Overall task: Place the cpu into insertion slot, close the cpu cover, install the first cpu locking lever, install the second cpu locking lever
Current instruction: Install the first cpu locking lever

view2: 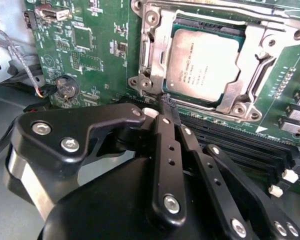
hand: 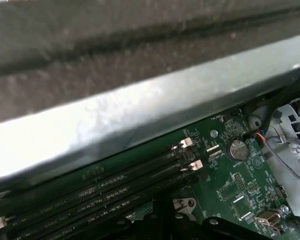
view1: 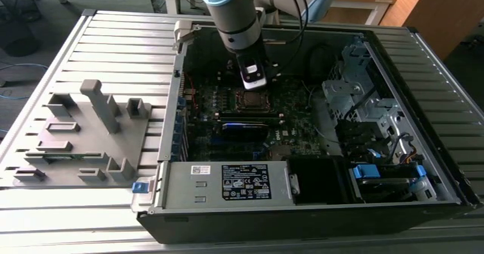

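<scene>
The cpu (view2: 202, 62), a grey metal square, lies in the insertion slot (view2: 146, 80) on the green motherboard. The silver cpu cover (view2: 250, 60) lies flat over it, framing its edges. My gripper (view2: 166, 102) is shut with nothing in it, and its black tip sits at the slot's rim right beside the cover. In the exterior view the gripper (view1: 254, 84) hangs just above the slot (view1: 253, 100) inside the open computer case. A thin silver lever (view2: 210, 118) runs along the slot's edge by the long memory slots.
Long black memory slots (hand: 115, 185) run beside the socket. A coin battery (hand: 236, 149) and thin wires (hand: 285, 160) lie nearby. The case wall (hand: 140, 110) looms close. A power supply box (view1: 226, 183), drive cages (view1: 363, 101) and a grey fixture (view1: 83, 135) surround the board.
</scene>
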Motion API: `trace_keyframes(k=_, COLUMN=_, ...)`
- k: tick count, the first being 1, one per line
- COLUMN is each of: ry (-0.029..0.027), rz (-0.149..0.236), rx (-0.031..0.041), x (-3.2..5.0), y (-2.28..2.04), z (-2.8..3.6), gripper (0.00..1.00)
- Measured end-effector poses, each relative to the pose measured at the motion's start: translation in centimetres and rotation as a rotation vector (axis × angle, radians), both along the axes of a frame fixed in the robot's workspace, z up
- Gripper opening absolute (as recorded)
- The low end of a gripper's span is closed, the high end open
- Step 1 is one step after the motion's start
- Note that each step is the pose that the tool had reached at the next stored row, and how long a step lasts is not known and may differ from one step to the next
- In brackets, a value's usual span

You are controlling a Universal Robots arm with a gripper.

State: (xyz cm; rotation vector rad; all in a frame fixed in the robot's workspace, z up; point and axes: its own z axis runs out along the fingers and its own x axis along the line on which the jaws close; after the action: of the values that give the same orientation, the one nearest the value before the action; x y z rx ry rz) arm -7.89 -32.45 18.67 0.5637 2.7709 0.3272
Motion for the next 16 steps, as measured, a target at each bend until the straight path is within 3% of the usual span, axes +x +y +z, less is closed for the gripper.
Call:
trace_keyframes(k=2, ry=-0.0001, rz=0.000, rx=0.0098, x=0.01, y=0.00, z=-0.04, gripper=0.11)
trace_keyframes(k=5, ry=-0.0001, rz=0.000, rx=0.0104, x=0.01, y=0.02, z=0.07, gripper=0.11)
trace_keyframes(k=16, ry=-0.0001, rz=0.000, rx=0.0083, x=0.01, y=0.01, z=2.11, gripper=0.11)
